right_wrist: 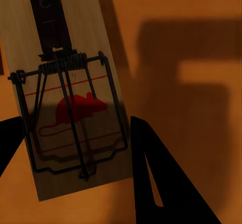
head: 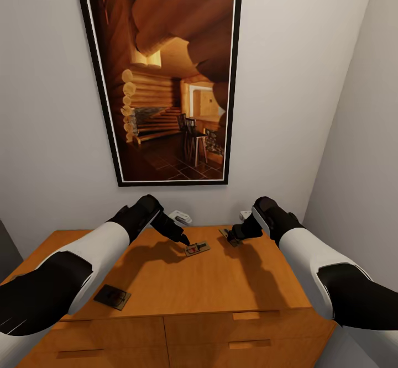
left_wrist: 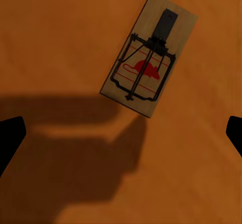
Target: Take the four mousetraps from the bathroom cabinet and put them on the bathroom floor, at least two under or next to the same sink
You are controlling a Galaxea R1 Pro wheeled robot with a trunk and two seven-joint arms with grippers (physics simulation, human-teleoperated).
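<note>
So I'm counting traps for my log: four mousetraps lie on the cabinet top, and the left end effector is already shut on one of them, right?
Not quite. Four mousetraps lie on the cabinet, but the left end effector is open above one trap, not shut on it: the left wrist view shows its fingers spread wide, clear of the trap.

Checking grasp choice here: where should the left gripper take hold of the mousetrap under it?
Probably the mousetrap by its bare long wooden edges, coming straight down from above: it lies flat on the cabinet, and the wire frame covers the face. The left gripper hangs open above it.
</note>
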